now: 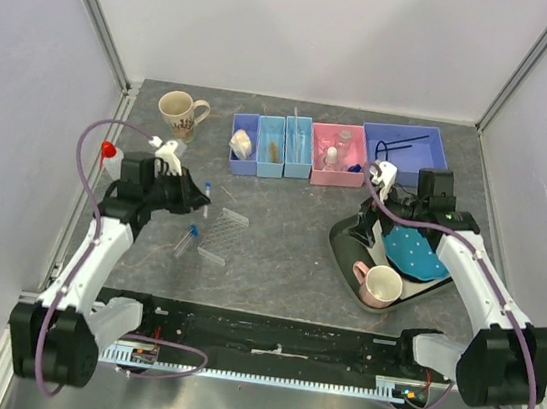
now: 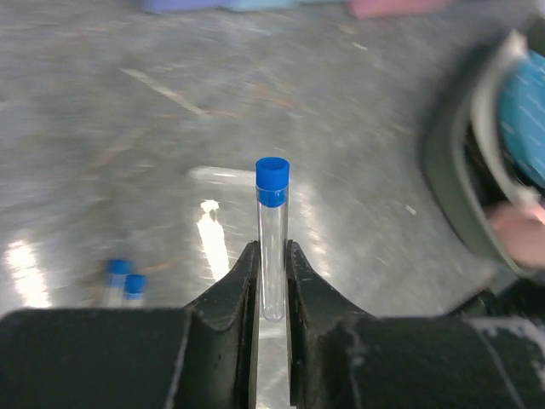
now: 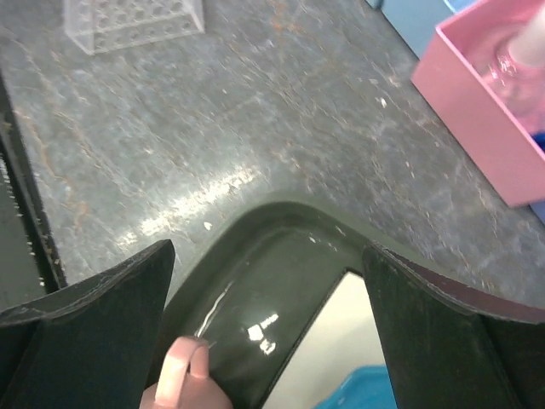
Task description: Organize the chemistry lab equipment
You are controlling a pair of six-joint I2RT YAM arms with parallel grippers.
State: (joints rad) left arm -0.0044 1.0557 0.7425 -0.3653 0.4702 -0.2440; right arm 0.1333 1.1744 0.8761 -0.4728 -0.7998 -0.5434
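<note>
Top external: grey tabletop (image 1: 290,229) (perhaps stone); walled.

From mid-bench (image 1: 291,227), bare surface runs toward six o'clock and gives open passage. At nine o'clock the clear rack (image 1: 221,236) stands in the way, with two loose blue-capped tubes (image 1: 186,240) lying just beyond it. A row of bins (image 1: 298,172) walls off twelve o'clock. A beige mug (image 1: 180,112) stands at ten. The dark tray (image 1: 341,240) blocks three o'clock, and a pink mug (image 1: 381,285) sits on its near end.
</note>
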